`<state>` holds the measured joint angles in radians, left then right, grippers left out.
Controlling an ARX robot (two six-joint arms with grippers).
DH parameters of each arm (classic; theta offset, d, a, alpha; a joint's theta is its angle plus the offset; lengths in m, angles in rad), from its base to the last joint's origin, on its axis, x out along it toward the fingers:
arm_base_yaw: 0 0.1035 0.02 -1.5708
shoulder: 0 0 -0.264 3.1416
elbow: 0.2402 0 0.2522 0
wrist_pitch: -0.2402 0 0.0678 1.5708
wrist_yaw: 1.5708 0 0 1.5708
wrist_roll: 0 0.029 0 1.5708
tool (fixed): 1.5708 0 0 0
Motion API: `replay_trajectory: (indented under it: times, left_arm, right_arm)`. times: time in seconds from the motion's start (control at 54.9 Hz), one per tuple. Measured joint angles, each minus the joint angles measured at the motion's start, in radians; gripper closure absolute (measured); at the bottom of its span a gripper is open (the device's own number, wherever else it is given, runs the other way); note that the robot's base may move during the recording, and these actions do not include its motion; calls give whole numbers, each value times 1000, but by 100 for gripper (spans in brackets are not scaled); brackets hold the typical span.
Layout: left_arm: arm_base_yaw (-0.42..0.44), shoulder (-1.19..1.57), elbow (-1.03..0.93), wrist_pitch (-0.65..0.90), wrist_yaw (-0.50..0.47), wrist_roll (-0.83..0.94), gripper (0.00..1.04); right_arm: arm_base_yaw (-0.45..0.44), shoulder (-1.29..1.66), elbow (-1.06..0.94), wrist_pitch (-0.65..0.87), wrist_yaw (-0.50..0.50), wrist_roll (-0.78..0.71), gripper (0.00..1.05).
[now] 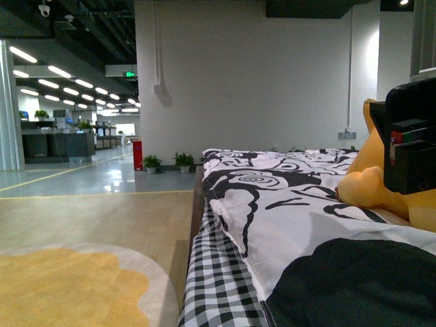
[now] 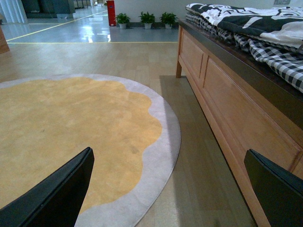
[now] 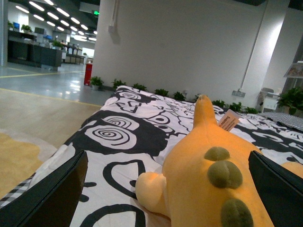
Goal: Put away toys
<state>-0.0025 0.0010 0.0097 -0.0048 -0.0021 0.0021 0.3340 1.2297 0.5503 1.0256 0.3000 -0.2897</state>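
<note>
Resting on black-and-white quilt (image 3: 123, 137) atop wooden bed (image 2: 222, 85): one orange-yellow plush toy (image 3: 213, 189), three olive spots along back, one pale tag (image 3: 229, 120) beside tapered end. One checked sheet (image 2: 279, 56) under quilt edge. Right gripper (image 3: 165, 194): two fingers spread wide, flanking toy; contact not discernible. Left gripper (image 2: 168, 198): two fingers spread wide, holding nothing, hovering above wood floor (image 2: 199, 156) beside one round yellow rug (image 2: 71, 123) with grey border. Row of potted plants (image 2: 147, 19) by far wall.
</note>
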Motion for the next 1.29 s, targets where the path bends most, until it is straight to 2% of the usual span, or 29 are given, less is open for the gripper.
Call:
replay_trajectory:
  times: [0.364,0.855,1.219,1.292]
  left_arm:
    - [0,0,0,0,0,0,6]
    - [0,0,0,0,0,0,6]
    - [0,0,0,0,0,0,6]
    - [0,0,0,0,0,0,6]
  right_arm:
    - [-92,165,95,68,-40,-32,2]
    - [-258,246,103,76,-113,-39,2]
    - [-273,233,99,8,-157,-27,2]
    - [-267,227,89,10,-161,-29,12]
